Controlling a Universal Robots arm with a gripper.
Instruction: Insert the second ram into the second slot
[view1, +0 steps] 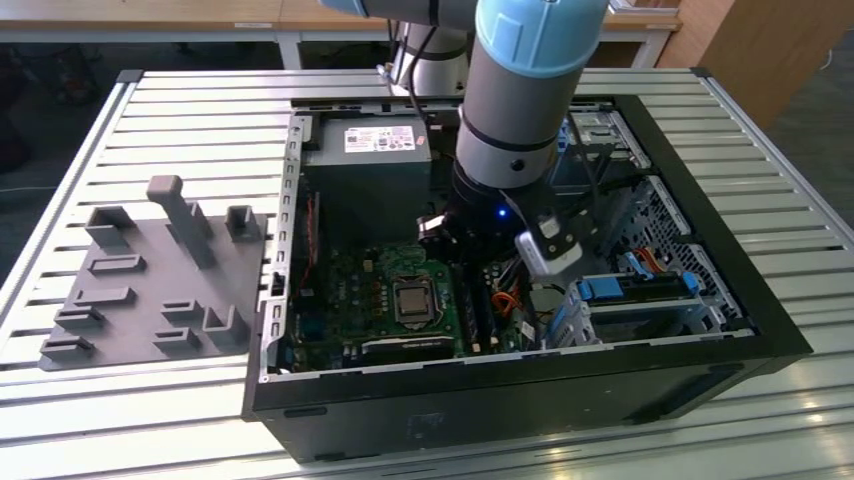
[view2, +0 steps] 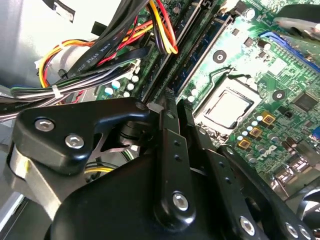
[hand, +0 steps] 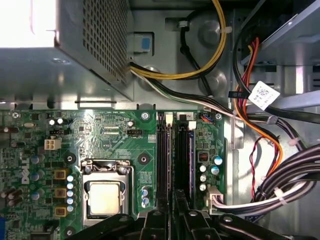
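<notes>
Two fingers (view2: 170, 125) part open over second ram (hand: 190, 155), seated

1 open PC case (view1: 747, 330), 1 motherboard (hand: 100, 140), 1 CPU socket (hand: 106, 197), 1 power supply (view1: 367, 150), 1 grey fixture tray (view1: 160, 290).

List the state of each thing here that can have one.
computer case: open, side panel off.
processor: seated in its socket, no cooler on it.
pincer: low inside the case, over the memory slots.
second ram: on edge along one slot; fully seated or not, cannot tell.
</notes>
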